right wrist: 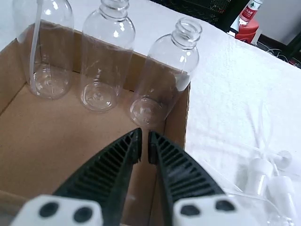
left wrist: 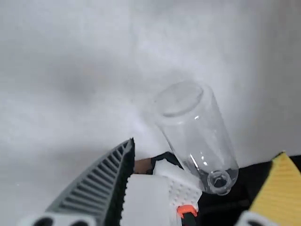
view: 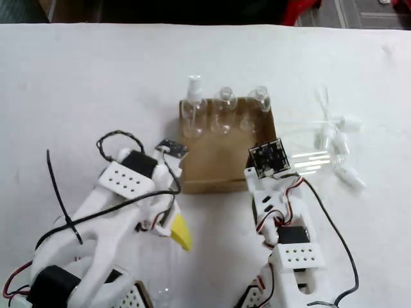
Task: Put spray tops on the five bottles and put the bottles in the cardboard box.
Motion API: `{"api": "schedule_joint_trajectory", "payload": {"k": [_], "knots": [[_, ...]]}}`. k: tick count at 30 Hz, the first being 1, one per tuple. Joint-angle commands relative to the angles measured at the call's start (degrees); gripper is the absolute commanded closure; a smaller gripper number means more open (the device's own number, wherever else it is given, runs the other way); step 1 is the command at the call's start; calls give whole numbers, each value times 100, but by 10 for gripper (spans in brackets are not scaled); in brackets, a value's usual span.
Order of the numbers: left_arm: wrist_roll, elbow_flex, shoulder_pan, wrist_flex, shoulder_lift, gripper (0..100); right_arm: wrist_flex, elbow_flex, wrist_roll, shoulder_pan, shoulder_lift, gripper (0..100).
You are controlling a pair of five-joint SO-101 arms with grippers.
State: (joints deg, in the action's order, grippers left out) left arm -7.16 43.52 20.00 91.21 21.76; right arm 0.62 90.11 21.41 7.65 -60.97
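Left gripper (left wrist: 206, 148) is spread wide, grey ribbed jaw one side, yellow jaw the other. An uncapped clear bottle (left wrist: 193, 127) sits between them, neck toward the gripper base and flat bottom pointing away. There's a gap on both sides, so I read it as not clamped yet. My guess is this one is being lined up for a cap, since the neck is bare. Right gripper (right wrist: 145, 140) has its black ribbed jaws pressed almost together with nothing in them. It hangs over the near part of the cardboard box (right wrist: 70, 146), probably parked. The box is shallow brown corrugated board with a matte floor. Three bottles stand upright in a row against its far wall: capped bottle (view: 194, 109) with a white spray top and dip tube, then two open-neck bottles (right wrist: 106, 52) (right wrist: 164, 70). They're thin glossy clear plastic with round shoulders and threaded necks (likely slippery, so grip on the straight body). Just beside the box on the right arm's side lies what looks like another clear bottle (view: 311, 162), hard to be sure. Farther out on the white cloth table (view: 96, 77) sits a loose heap of spray tops (view: 337, 138), white heads with thin clear tubes. So one capped, four to go.
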Motion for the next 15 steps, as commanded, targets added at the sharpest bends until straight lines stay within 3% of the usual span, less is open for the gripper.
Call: {"api": "schedule_joint_trajectory", "payload": {"k": [1,9,15], "knots": [[-97,-53,101,-141,-470,601,-110,-35,62,13,13,981],[-97,-536,119,-255,-2097,604,-110,-35,62,13,13,981],[-176,-387,769,-519,-2193,604,-101,-35,167,127,13,981]]}}
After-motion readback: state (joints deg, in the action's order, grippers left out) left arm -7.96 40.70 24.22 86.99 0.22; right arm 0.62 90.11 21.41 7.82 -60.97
